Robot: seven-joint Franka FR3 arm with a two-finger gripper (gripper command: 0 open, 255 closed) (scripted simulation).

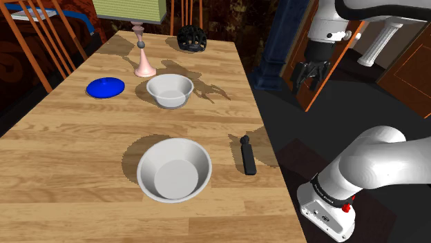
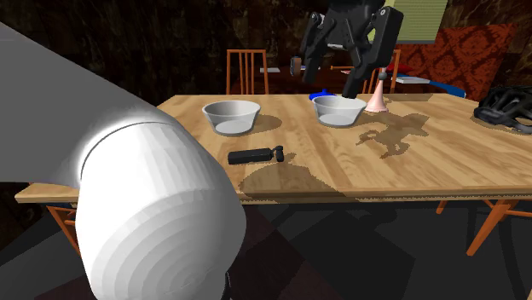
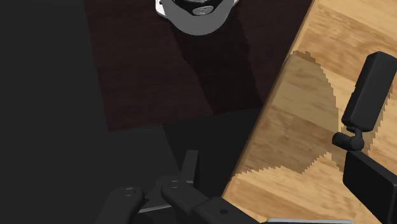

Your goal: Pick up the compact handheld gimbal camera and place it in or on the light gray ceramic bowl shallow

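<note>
Wrist view catches the gimbal camera (image 3: 371,88); shoulder view, spread hand (image 1: 308,83).

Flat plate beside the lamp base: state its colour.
The round flat plate is blue; best in shoulder view.

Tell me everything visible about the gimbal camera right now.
The gimbal camera is a slim, all-black stick with a small head on a narrow neck. It lies flat on the wooden table near the stand-side edge, apart from the nearest pale bowl, touching only the tabletop. The open gripper hangs clear of it.
</note>
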